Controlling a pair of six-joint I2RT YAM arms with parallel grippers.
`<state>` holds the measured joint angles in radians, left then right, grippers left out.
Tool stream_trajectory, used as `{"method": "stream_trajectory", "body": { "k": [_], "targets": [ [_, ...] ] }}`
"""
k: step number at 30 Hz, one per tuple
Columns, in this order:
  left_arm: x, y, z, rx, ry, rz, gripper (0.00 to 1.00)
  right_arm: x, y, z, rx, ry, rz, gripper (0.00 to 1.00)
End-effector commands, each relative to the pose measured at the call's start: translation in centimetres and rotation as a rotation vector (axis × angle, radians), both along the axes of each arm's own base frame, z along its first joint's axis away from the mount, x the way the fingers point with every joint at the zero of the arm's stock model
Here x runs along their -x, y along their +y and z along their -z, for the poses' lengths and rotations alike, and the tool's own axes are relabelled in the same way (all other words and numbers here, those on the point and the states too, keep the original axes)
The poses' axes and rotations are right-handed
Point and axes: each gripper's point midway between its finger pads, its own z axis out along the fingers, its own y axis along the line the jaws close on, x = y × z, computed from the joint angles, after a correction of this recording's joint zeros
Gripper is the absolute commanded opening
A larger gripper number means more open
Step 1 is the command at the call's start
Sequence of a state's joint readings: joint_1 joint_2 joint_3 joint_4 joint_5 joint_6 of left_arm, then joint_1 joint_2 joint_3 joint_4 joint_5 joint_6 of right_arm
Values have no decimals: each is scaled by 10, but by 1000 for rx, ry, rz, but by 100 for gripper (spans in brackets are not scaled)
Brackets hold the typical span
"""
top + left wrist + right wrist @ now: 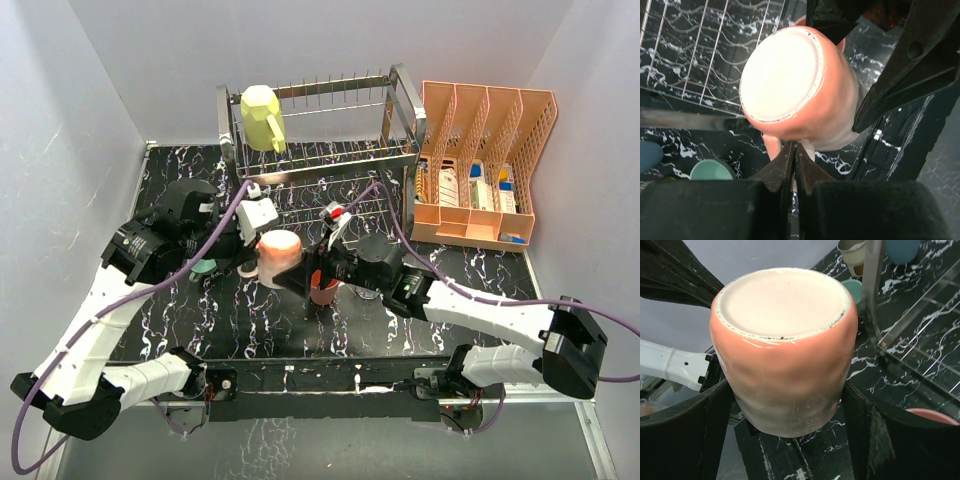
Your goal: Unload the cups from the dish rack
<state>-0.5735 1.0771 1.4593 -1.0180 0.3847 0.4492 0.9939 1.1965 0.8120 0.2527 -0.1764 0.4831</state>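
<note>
The peach-pink mug hangs upside down over the table in front of the dish rack. My left gripper is shut above its handle, the pale base facing the camera. My right gripper has a finger on each side of the mug's body and touches it. A pale yellow mug sits on the rack's upper tier. A salmon-red cup stands under my right gripper, and a teal-green cup stands by my left gripper.
An orange mesh organiser with boxes stands to the right of the rack. The teal cup, a blue cup and a brown-and-white cup stand by the rack's metal frame. The rack's lower wires lie just behind the mug.
</note>
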Motion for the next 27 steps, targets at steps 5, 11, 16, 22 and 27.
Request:
{"method": "stream_trajectory", "body": {
  "k": [5,11,16,22,27],
  "targets": [
    [2,21,41,-135,-39,29,0,34,23,-75,-310,-50,-103,33],
    [20,37,80,-235,68,56,0,31,37,-55,-281,2,-91,28],
    [29,57,117,-340,108,56,0,31,52,-33,-239,45,-78,25],
    [31,64,155,-368,118,36,0,29,74,13,-144,129,-59,23],
    [27,67,182,-395,132,14,0,32,86,54,-67,194,-59,22]
  ]
}}
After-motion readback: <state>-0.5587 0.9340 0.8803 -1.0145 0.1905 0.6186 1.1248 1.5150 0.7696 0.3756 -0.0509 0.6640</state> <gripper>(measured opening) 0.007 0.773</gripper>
